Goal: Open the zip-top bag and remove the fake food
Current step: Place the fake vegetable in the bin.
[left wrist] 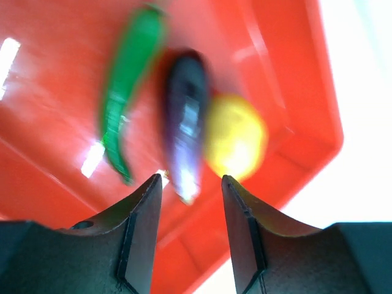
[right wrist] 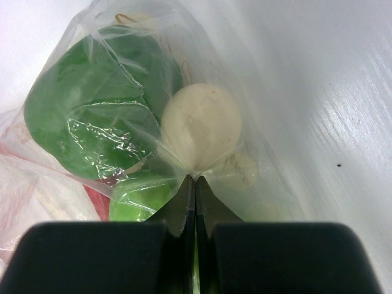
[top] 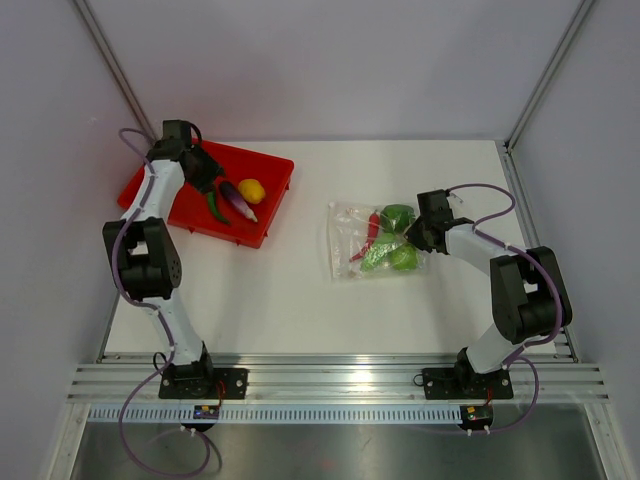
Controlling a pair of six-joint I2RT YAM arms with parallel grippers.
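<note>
The clear zip-top bag lies mid-table, with green fake food and a red chili inside. My right gripper is shut on the bag's right edge. In the right wrist view the jaws pinch the plastic film in front of a pale round piece and a green piece. My left gripper hangs open and empty over the red tray. On the tray lie a green pepper, a long purple piece and a round yellow one.
The tray's far rim stands near the white table's back left corner. Grey walls and metal frame posts close in the table. The aluminium rail carrying both arm bases runs along the near edge.
</note>
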